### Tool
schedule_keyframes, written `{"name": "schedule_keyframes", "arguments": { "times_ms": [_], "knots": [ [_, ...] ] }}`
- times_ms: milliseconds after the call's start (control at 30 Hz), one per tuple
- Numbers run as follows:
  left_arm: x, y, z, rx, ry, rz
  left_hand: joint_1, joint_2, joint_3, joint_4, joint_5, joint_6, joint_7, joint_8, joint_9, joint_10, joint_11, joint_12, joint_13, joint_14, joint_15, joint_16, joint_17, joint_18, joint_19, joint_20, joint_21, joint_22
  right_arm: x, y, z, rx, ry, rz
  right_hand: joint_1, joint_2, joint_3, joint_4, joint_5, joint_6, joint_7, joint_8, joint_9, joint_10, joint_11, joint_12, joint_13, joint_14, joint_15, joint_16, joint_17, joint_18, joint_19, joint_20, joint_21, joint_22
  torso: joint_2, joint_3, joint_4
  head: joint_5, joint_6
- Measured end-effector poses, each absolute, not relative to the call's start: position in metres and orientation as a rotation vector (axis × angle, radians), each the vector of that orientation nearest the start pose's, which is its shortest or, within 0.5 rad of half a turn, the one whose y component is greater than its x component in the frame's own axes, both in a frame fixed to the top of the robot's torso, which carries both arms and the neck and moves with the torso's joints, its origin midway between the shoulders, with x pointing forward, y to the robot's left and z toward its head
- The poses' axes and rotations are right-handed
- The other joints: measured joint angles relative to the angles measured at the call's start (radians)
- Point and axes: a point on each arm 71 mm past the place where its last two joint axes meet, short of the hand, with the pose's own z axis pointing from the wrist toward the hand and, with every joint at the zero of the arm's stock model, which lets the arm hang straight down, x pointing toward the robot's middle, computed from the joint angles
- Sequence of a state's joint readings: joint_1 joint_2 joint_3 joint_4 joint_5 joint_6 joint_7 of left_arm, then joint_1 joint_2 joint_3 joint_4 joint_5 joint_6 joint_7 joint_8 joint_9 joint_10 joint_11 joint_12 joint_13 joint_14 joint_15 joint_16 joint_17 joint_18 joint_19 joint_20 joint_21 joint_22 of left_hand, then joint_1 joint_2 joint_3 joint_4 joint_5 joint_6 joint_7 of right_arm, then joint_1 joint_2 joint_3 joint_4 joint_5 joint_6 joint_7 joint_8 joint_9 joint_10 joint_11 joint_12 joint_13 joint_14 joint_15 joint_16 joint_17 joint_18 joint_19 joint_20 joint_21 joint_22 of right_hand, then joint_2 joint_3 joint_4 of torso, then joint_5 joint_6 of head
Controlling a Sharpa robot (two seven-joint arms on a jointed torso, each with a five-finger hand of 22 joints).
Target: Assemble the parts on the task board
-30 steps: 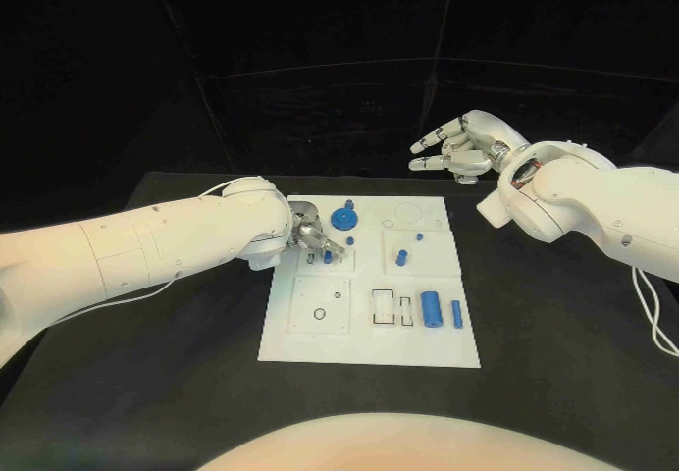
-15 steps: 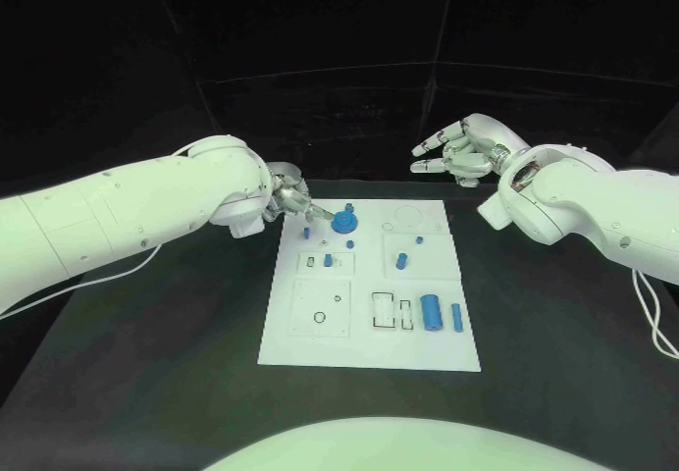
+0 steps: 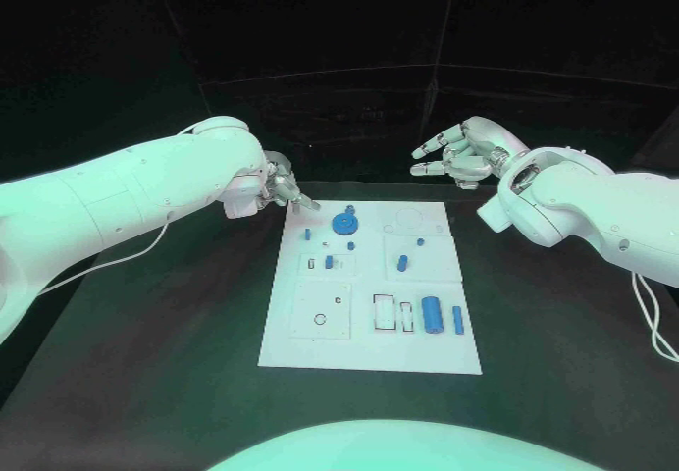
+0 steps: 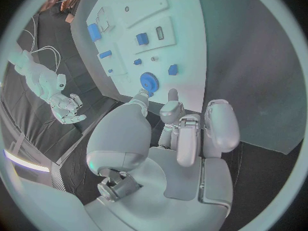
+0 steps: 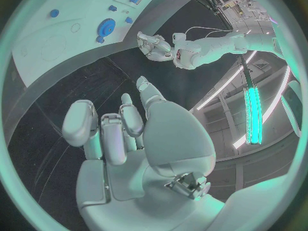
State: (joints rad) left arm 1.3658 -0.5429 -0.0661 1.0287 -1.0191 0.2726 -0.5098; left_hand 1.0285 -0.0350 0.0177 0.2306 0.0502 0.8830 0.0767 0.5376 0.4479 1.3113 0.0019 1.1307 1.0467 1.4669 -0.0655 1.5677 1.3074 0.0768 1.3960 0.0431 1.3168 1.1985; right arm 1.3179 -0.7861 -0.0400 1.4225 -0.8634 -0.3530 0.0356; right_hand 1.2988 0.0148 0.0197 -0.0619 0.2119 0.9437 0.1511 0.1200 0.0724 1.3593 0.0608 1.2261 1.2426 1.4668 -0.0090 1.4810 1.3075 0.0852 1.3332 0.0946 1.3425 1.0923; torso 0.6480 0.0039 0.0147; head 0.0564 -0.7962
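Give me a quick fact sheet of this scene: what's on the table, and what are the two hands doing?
Table: black
Task board: white plate in the middle of the table
Parts: small blue pieces on the board, among them a blue gear near its far edge and a blue cylinder nearer the robot
Left hand: holds nothing, over the board's far left corner
Right hand: holds nothing, fingers curled, raised beyond the board's far right corner

One task board (image 3: 371, 348), two hands (image 3: 281, 184), and several blue parts (image 3: 432, 314).
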Motion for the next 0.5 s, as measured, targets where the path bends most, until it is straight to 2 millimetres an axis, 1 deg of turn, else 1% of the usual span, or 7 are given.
{"name": "schedule_keyframes", "arguments": {
  "times_ms": [67,100,133,233,500],
  "knots": [
    [0.580,0.211,-0.181,-0.265,2.301,-0.246,0.001,0.002,-0.005,0.005,0.000,0.000,0.000,-0.004,-0.003,0.000,0.000,0.000,0.000,0.000,0.000,0.000,0.000,0.000,0.000,0.000,0.000,0.000,0.525,-0.204,-0.131,0.327,1.601,0.971,0.000,0.000,-0.002,0.002,0.000,0.000,0.000,0.000,-0.001,0.000,0.000,0.000,0.000,0.000,0.000,0.000,0.000,0.000,0.000,0.000,0.000,0.000,0.000,0.0000,0.0000,0.000,0.000],
    [0.581,0.210,-0.183,-0.264,2.305,-0.238,0.001,0.009,-0.008,0.008,0.000,0.000,0.000,-0.006,-0.004,0.000,0.000,0.000,0.000,0.000,0.000,0.000,0.000,0.000,0.000,0.000,0.000,0.001,0.525,-0.204,-0.131,0.327,1.601,0.971,0.000,0.000,-0.003,0.003,0.000,0.000,0.000,0.000,-0.001,0.000,0.000,0.000,0.000,0.000,0.000,0.000,0.000,0.000,0.000,0.000,0.000,0.000,0.000,0.0000,0.0000,0.000,0.000],
    [0.582,0.210,-0.186,-0.263,2.311,-0.229,0.001,0.009,-0.010,0.006,0.000,0.004,0.004,-0.006,-0.005,0.000,0.000,0.001,0.001,0.000,0.000,0.000,0.000,0.000,0.000,0.000,0.000,0.001,0.525,-0.204,-0.131,0.326,1.602,0.972,0.000,0.000,-0.003,0.003,0.000,0.000,0.000,0.000,-0.001,0.000,0.000,0.000,0.000,0.000,0.000,0.000,0.000,0.000,0.000,0.000,0.000,0.000,0.000,0.0000,0.0000,0.000,0.001],
    [0.584,0.208,-0.191,-0.261,2.320,-0.214,0.001,0.009,-0.015,0.010,0.000,0.008,0.000,-0.006,-0.007,0.000,0.000,0.004,0.003,0.000,0.000,0.000,0.000,0.000,0.000,0.000,0.000,0.004,0.525,-0.203,-0.131,0.326,1.602,0.973,0.000,0.000,-0.003,0.003,0.000,0.000,0.000,0.000,-0.001,0.000,0.000,0.000,0.000,0.000,0.000,0.000,0.000,0.000,0.000,0.000,0.000,0.000,0.000,0.0000,0.0000,0.000,0.001],
    [0.588,0.204,-0.203,-0.256,2.344,-0.188,0.005,0.012,-0.022,0.011,0.000,0.007,0.000,-0.006,-0.009,0.000,0.000,0.004,0.004,0.000,0.000,0.000,0.000,0.000,0.000,0.000,0.000,0.007,0.526,-0.201,-0.131,0.323,1.604,0.976,0.000,0.000,-0.003,0.003,0.000,0.000,0.000,0.000,-0.001,0.000,0.000,0.000,0.000,0.000,0.000,0.000,0.000,0.000,0.000,0.000,0.000,0.000,-0.001,0.0000,0.0001,0.002,0.001]
  ]
}}
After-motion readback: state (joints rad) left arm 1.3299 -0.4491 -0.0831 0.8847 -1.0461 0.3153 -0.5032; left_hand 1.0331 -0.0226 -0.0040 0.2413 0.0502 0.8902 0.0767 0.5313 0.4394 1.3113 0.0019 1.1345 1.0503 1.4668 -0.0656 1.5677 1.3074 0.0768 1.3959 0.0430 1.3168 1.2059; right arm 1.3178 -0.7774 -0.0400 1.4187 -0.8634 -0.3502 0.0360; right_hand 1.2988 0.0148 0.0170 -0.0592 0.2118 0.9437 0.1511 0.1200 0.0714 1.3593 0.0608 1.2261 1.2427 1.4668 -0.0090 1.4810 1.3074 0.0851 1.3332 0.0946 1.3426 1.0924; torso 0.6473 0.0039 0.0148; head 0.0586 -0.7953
